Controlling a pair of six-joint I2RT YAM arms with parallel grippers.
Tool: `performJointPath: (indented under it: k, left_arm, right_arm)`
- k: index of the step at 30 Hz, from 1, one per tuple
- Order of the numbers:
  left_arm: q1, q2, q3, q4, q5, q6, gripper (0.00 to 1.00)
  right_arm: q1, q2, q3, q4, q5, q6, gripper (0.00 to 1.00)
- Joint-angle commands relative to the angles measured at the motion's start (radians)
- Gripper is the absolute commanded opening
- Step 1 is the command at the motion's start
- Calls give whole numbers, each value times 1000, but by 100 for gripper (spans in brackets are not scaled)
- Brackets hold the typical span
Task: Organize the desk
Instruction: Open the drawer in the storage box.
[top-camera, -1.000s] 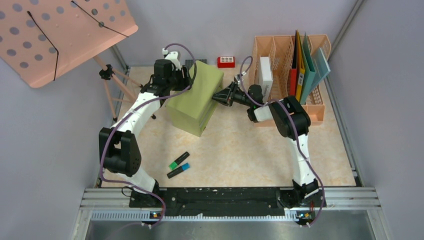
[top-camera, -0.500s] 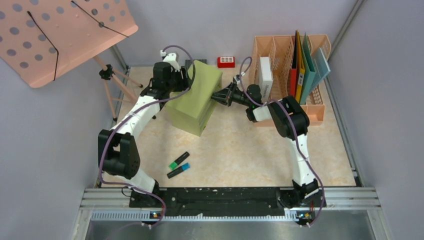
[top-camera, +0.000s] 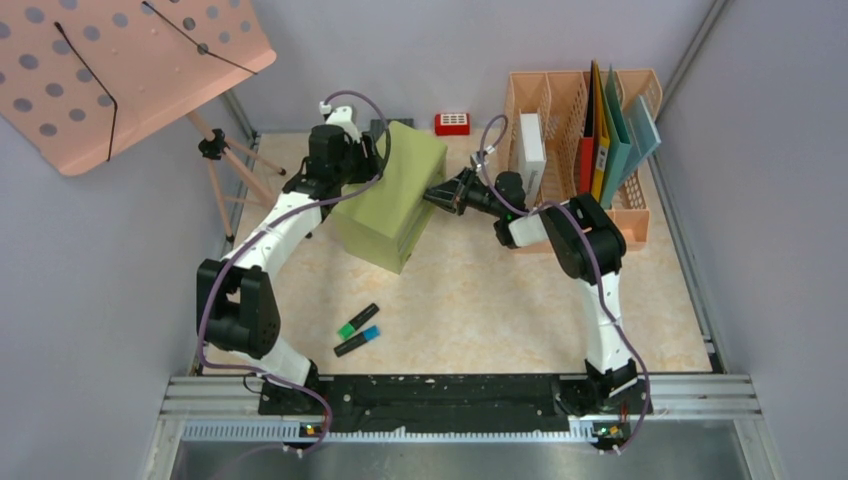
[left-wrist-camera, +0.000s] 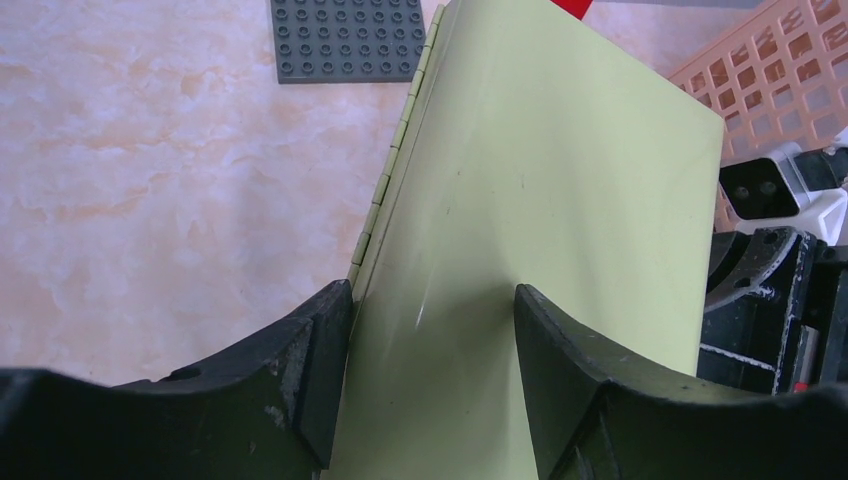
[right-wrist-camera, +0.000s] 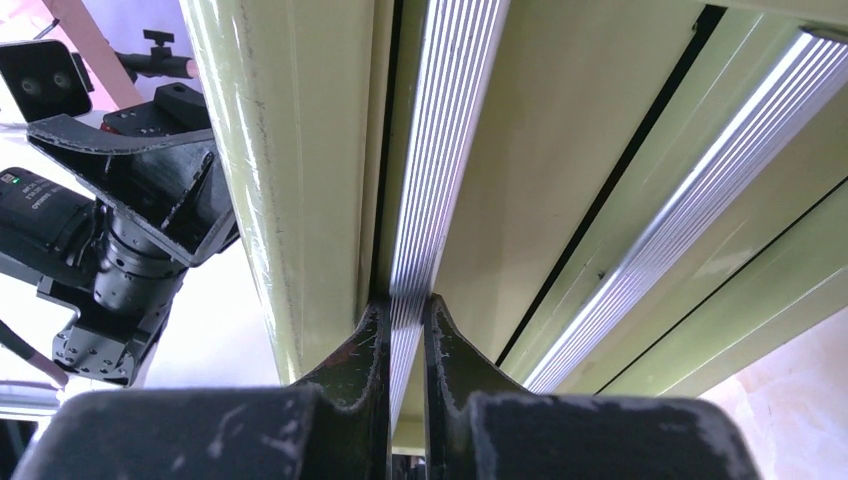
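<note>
Top view: right tool (top-camera: 432, 195) closed against drawer front of one green cabinet (top-camera: 395, 200), narrower than a second ago. Left tool (top-camera: 378, 155) spread as before at cabinet's far-left side. Beige marbled surface (top-camera: 500, 310) spanning grey walls, behind front rail. Two highlighters (top-camera: 360, 320) near front-left corner; one red brick (top-camera: 452, 123) at far edge; one peach file rack (top-camera: 640, 225) in far-right corner.

Left wrist view: spread fingers (left-wrist-camera: 310, 380) over cabinet's ridged edge; one grey studded plate (left-wrist-camera: 345, 40) beyond.

Right wrist view: two ribbed silver handles, nearer silver handle (right-wrist-camera: 440, 150) pinched between fingertips (right-wrist-camera: 360, 360).
</note>
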Motion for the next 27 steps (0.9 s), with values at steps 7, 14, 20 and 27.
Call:
performJointPath:
  k: [7, 14, 20, 27]
  left_arm:
    - [-61, 76, -90, -352, 55, -53, 0]
    - [-59, 75, -19, -390, 76, 3, 12]
    - [-61, 67, 73, -433, 32, 72, 55]
    - [-119, 17, 149, -430, -70, 203, 83]
  right_arm:
    - [4, -54, -2, 37, -71, -108, 0]
    - [-6, -65, 9, 34, -69, -102, 0]
    - [-6, -60, 30, -2, -70, -112, 0]
    - [-7, -56, 68, -45, -79, -140, 0]
